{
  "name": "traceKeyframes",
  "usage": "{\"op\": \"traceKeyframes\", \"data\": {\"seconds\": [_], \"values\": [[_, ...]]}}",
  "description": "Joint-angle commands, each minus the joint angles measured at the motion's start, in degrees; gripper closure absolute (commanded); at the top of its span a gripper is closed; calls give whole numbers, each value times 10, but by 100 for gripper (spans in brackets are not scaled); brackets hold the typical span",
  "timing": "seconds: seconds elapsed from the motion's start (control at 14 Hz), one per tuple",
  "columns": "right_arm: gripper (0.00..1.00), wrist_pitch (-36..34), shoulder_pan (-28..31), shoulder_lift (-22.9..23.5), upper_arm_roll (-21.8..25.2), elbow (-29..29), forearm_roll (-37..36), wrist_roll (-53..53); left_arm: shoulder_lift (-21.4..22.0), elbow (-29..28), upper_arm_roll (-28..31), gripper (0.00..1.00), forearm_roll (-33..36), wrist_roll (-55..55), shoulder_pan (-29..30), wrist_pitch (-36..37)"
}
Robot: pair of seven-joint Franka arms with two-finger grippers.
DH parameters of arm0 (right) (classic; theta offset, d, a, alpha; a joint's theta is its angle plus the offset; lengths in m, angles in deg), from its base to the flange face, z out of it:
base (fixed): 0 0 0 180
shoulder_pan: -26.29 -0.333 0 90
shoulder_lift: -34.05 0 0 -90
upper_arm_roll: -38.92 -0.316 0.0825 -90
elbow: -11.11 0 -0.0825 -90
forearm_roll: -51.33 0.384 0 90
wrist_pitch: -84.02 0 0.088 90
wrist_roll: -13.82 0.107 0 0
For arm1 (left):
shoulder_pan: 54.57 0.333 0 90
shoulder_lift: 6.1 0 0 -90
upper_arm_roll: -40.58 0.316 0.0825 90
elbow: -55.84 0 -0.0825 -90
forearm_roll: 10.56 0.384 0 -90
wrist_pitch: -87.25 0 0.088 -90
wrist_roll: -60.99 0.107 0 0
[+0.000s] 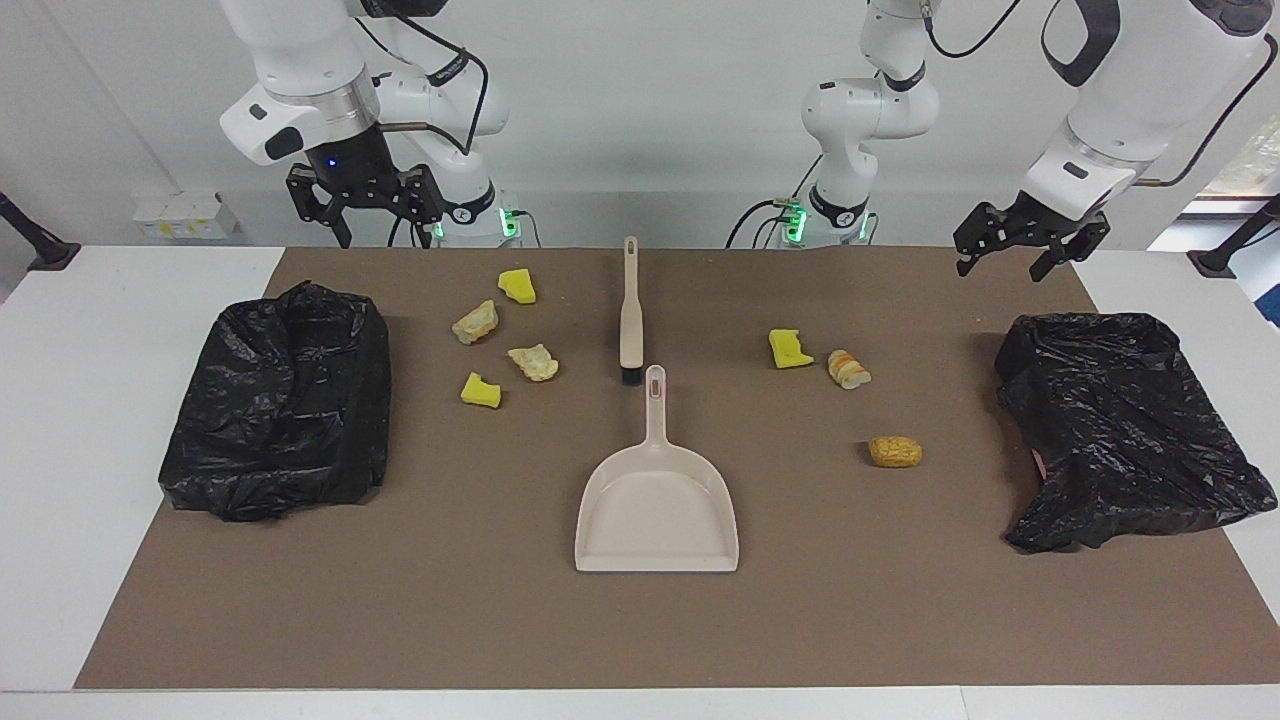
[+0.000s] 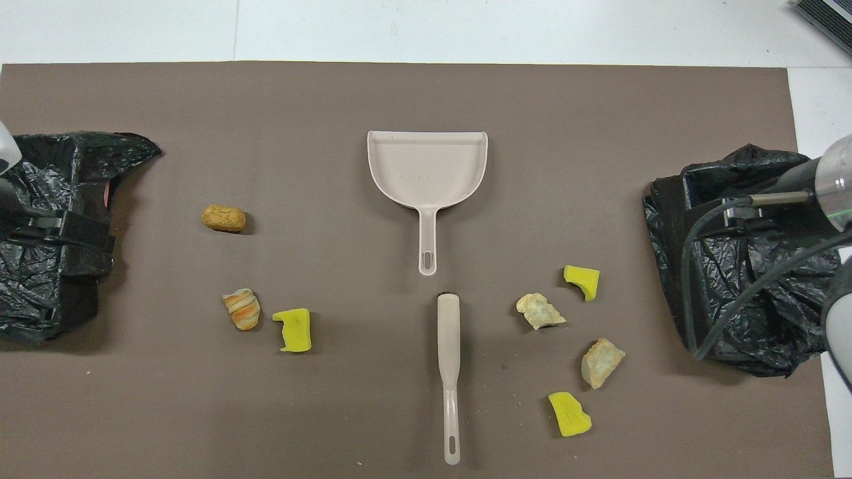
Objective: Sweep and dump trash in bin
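Several small trash lumps lie on the brown mat point(image 1: 450, 600). Two yellow sponge chunks point(image 1: 517, 286) point(image 1: 481, 391) and two beige lumps point(image 1: 475, 322) point(image 1: 533, 362) sit toward the right arm's end. A yellow chunk point(image 1: 790, 349), a striped lump point(image 1: 848, 369) and an orange-brown lump point(image 1: 895, 451) sit toward the left arm's end. A beige dustpan point(image 1: 655, 505) point(image 2: 427, 166) lies mid-mat, with the brush point(image 1: 630, 315) point(image 2: 448, 352) in line with its handle, nearer the robots. My right gripper point(image 1: 380, 228) and left gripper point(image 1: 1003, 262) hang open and empty in the air.
Two bins lined with black bags stand at the mat's ends, one point(image 1: 280, 400) at the right arm's end and one point(image 1: 1120, 430) at the left arm's. In the overhead view the left gripper point(image 2: 60, 229) is over its bin point(image 2: 40, 293).
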Motion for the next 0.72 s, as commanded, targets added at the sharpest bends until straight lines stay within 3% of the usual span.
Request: {"op": "traceKeyframes", "data": {"seconds": [0.0, 0.36, 0.64], "values": [[0, 5, 5, -12, 0, -20, 14, 13, 18, -37, 0, 0, -7, 8, -13, -13], [0, 22, -4, -4, -1, -21, 12, 17, 30, -130, 0, 0, -18, -3, -96, -91], [0, 63, -47, 27, -1, -22, 9, 73, 40, -197, 0, 0, -40, -70, -182, -137]]}}
